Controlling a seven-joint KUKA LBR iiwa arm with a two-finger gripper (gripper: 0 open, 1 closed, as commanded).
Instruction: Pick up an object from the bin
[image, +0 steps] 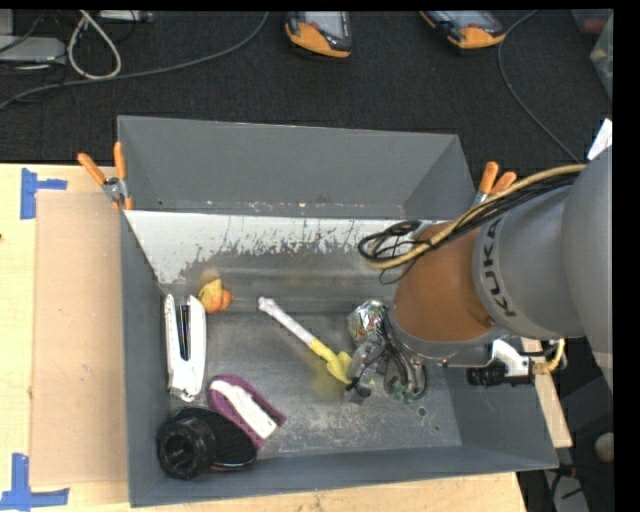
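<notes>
**Yellow-headed brush (300, 335): claw at its head end, grip not confirmed**

Claw (358, 385) sits low in the bin (300, 180), right at the brush's yellow head. It's touching or just beside, can't say which. Claw state: can't tell, since wrist and cables crowd that spot. So no claim that anything is held.

Brush itself has a white handle and yellow head. It lies flat on the floor approx mid-bin, handle slanting up-left away from the claw. Looks like a brush, not 100% sure of the kind.

Outward, all vs. the brush:
- Crumpled foil ball (366, 320) is just above the head, close to the wrist.
- Small orange-yellow lump (213, 296) is near the handle tip, to its left.
- White stapler (186, 345) is well left of the handle, along the bin wall.
- Purple-and-white piece (245, 405) is below the handle.
- Black round thing (190, 445) is beyond that, lower left.

Step in hand, my read: closing on the brush's head. To do it well:
- Set the claw across the head's narrow width, not along its length, so the stick doesn't pivot out.
- Get down to floor level before squeezing, as a thin flat item needs low contact.
- Steer clear of the foil ball, which is close enough to get nudged or caught.
- Lift straight up. W/ the grip at one end the handle will prob. droop, so rise enough to clear the rim.
</notes>
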